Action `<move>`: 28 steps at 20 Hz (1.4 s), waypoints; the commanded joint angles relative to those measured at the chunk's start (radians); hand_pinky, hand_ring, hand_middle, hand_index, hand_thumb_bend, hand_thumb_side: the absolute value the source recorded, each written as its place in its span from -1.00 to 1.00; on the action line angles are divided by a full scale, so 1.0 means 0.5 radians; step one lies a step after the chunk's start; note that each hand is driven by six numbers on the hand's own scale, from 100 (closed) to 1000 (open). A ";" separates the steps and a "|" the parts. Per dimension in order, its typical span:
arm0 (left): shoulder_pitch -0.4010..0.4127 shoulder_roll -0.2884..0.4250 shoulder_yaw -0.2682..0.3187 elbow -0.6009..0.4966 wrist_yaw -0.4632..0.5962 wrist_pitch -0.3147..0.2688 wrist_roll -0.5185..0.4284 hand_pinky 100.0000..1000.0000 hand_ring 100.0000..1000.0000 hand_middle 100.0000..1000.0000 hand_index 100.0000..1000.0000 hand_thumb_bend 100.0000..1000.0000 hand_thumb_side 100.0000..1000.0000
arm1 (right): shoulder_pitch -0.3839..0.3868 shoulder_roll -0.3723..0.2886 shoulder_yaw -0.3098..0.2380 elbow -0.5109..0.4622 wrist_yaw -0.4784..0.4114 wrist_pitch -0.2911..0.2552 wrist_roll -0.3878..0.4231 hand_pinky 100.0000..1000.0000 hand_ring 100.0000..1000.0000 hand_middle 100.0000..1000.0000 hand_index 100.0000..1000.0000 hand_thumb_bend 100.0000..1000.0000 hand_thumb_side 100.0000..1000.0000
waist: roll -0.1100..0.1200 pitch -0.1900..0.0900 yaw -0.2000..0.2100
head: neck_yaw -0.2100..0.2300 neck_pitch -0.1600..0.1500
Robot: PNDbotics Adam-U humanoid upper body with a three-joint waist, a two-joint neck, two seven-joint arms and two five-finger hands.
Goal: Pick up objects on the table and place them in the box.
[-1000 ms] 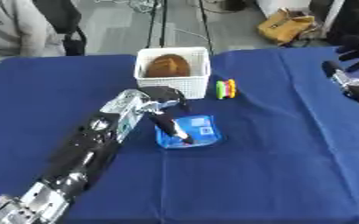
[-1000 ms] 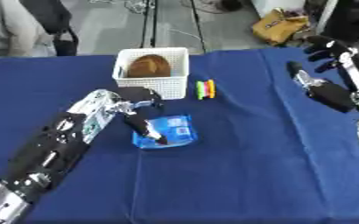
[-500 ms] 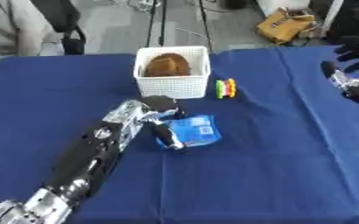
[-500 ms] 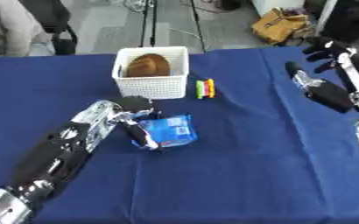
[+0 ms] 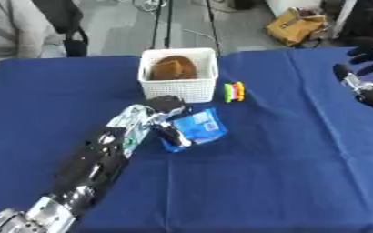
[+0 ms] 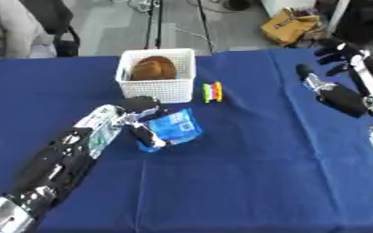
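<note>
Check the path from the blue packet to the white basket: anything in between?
Nothing visible blocks it. The blue packet sits in the left hand just in front of the white basket, with only bare cloth between them. The colourful small object lies off to the basket's right. A brown item is already in the basket.

The basket (image 5: 178, 86) stands toward the table's (image 5: 285, 182) far side, left of centre, with a rounded lump (image 5: 173, 68) inside it. Just right of the basket lies a small striped block (image 5: 234, 91). In front of the basket lies a packet (image 5: 196, 133), the left hand (image 5: 162, 119) at its left edge. The right hand (image 6: 337, 75) hangs well apart, over the far right edge.
</note>
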 commanded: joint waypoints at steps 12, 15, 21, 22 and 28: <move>-0.112 0.241 0.138 -0.512 0.484 0.247 -0.121 -0.15 -0.09 -0.83 0.36 -0.51 -0.32 | -0.027 -0.035 -0.011 -0.019 0.008 0.002 -0.004 0.19 0.43 0.42 0.82 -0.25 0.23 | -0.010 -0.042 0.012 | -0.014 -0.016; -0.139 0.268 0.201 -0.562 0.600 0.358 -0.056 -0.15 -0.09 -0.82 0.36 -0.48 -0.32 | -0.023 -0.036 -0.011 -0.018 0.007 0.002 -0.005 0.19 0.43 0.42 0.82 -0.25 0.24 | -0.009 -0.044 0.011 | -0.013 -0.016; -0.231 0.259 0.315 -0.312 0.504 0.618 0.430 -0.16 -0.09 -0.77 0.37 -0.22 -0.24 | -0.024 -0.031 -0.001 -0.017 0.005 -0.003 0.004 0.18 0.43 0.42 0.82 -0.25 0.24 | -0.001 -0.040 -0.017 | -0.005 -0.026; -0.239 0.251 0.322 -0.264 0.473 0.627 0.485 -0.16 -0.08 -0.77 0.37 -0.20 -0.23 | -0.027 -0.030 0.001 -0.018 0.005 -0.004 0.006 0.18 0.43 0.42 0.82 -0.25 0.24 | 0.001 -0.037 -0.023 | -0.004 -0.029; -0.283 0.229 0.402 -0.026 0.316 0.668 0.698 -0.15 -0.06 -0.69 0.41 -0.10 -0.16 | -0.051 -0.029 0.012 -0.028 0.005 -0.010 0.016 0.18 0.43 0.41 0.82 -0.28 0.22 | 0.018 0.001 -0.080 | 0.010 -0.071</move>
